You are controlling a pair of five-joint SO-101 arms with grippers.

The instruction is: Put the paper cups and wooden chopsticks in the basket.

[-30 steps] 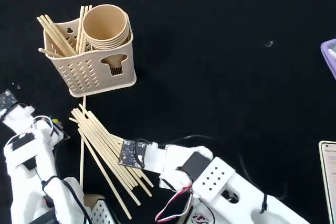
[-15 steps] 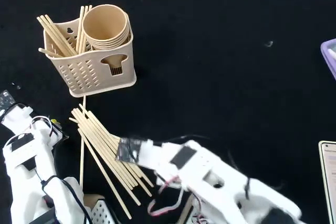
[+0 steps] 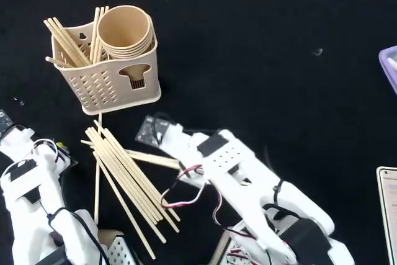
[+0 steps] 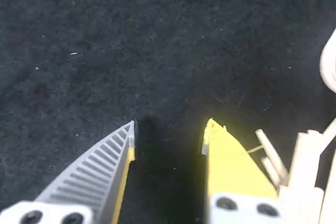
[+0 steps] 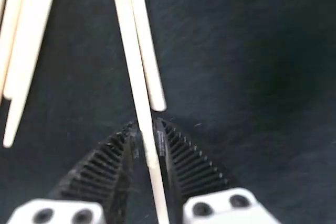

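Squarely, a chopstick (image 5: 127, 51) runs through the right gripper (image 5: 146, 136) (pinched).

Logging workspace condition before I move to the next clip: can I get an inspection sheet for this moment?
Surface: black table.
Job's things: basket holds stacked cups and chopsticks; loose chopsticks lie on the table near it.
Clutter: purple item and card at the table's edge.
Grippers: right claw shut on a chopstick; left claw open over bare table.
Cables: wires loop off the right arm.
Surroundings: a white object and dark items beyond the table's back edge.
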